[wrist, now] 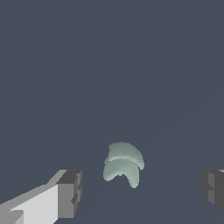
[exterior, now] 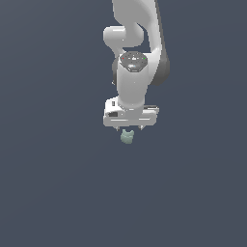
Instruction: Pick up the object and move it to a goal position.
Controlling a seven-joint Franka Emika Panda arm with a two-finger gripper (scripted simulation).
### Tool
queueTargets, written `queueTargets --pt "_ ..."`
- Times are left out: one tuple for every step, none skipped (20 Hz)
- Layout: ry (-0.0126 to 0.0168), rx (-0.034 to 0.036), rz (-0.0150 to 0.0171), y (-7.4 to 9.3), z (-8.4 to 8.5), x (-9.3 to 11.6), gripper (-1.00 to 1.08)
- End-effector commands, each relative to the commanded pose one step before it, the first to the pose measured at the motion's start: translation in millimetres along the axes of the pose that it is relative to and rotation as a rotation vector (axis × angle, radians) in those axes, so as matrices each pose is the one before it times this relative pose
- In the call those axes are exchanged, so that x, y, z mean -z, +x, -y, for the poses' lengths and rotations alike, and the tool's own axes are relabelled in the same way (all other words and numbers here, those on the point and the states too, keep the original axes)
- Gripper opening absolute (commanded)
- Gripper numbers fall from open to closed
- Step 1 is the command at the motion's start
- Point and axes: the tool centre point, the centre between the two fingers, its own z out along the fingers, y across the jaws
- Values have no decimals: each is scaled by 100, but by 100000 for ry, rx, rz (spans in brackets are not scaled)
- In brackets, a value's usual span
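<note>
The object (exterior: 127,137) is a small pale grey-green lumpy chunk lying on the dark grey surface. In the exterior view it shows just below the white gripper (exterior: 129,128), not covered by the hand. In the wrist view the object (wrist: 123,163) lies between the two dark fingertips (wrist: 70,193), nearer to one of them, with wide gaps on both sides. The gripper (wrist: 142,190) is open and holds nothing. The fingers stand apart from the object and do not touch it.
The white arm (exterior: 137,43) rises above the gripper toward the top of the exterior view. The flat dark grey surface (exterior: 58,183) spreads on all sides. No goal marker shows.
</note>
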Motion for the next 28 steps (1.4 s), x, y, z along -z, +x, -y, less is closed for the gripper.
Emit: queueTargets --pt "0 0 0 0 -1 0 100" --pt "-38 55 19 -2 -9 -1 100" --pt "-106 154 56 -5 -31 -4 100" --pt "-183 267 97 -7 -43 -10 100" --pt "-249 361 132 -11 -67 -12 100" --pt "-321 465 170 -14 -83 -16 100" --pt "-375 541 198 -17 -99 -19 100" --pt "-323 463 171 -15 -87 -17 100" --pt "-250 357 132 -12 -66 -14 100" --pt "-179 253 94 -9 -45 -11 100" --pt "-102 142 53 -6 -29 -6 100" --pt "0 0 0 -6 -36 5 100" --pt "0 0 0 9 59 -10 100" --pt "87 -119 -46 2 0 12 100" --pt "14 -67 -10 -6 11 -22 100" --pt "16 -194 -16 -23 -1 -68 100" --pt "30 -302 -27 -36 17 -113 100" --pt "52 -442 -43 -51 17 -153 100" --pt "72 -570 -58 -65 24 -194 100" --pt "90 -702 -72 -81 28 -235 100" --pt "105 -826 -85 -97 32 -274 100" --pt "116 -942 -95 -113 36 -311 100" --pt "126 -1066 -105 -132 36 -350 100" --pt "135 -1197 -116 -153 35 -390 100" --pt "144 -1325 -127 -174 33 -427 100" --pt "153 -1458 -139 -197 32 -464 100" --pt "160 -1599 -150 -222 25 -500 100" --pt "164 -1737 -162 -248 18 -536 100"
